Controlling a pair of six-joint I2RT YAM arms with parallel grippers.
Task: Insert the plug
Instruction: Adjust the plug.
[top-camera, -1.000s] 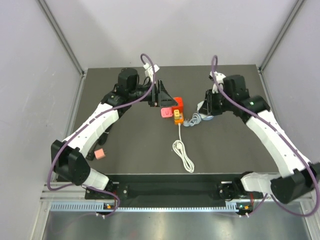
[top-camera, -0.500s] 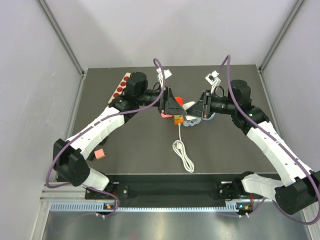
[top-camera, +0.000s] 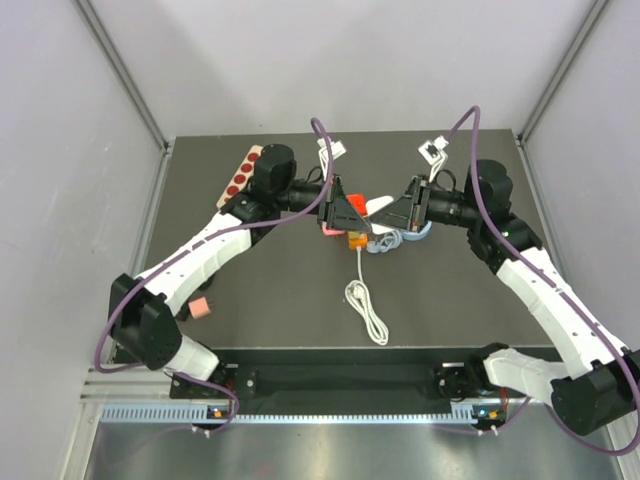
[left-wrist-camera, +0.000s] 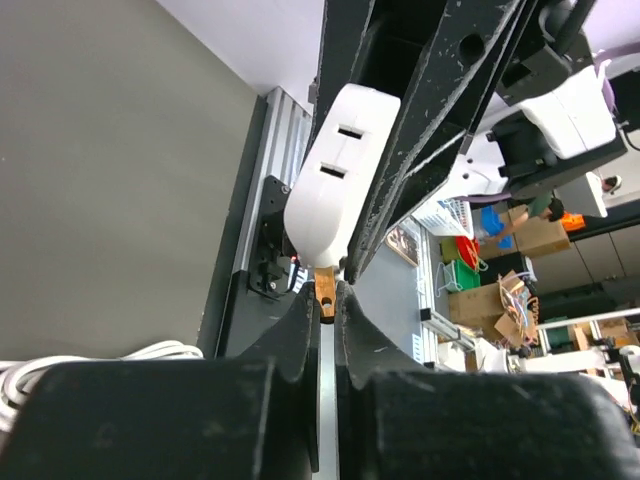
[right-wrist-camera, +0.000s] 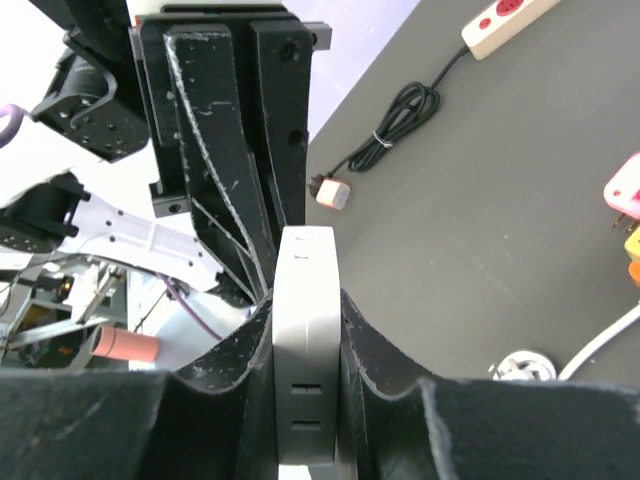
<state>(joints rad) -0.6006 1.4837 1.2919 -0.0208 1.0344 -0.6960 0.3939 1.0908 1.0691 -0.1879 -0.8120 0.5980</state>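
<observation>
I find the right claw (right-wrist-camera: 307, 297) clamped across a white block (right-wrist-camera: 306, 400), whose long axis points at the left claw (left-wrist-camera: 325, 300). The left claw is pinched narrow on the block's brass blade (left-wrist-camera: 325, 284). The plug (top-camera: 353, 203) sits beneath the left claw, at the 12 o'clock end of the strip (top-camera: 355, 239). I judge the left arm nearer.

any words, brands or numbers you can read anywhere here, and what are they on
No text can be read in any view.
white socket block: only two slots, no print.
orange power strip, cream power strip: no marking visible.
boxes in the background: any labels are too blurred to read.
</observation>
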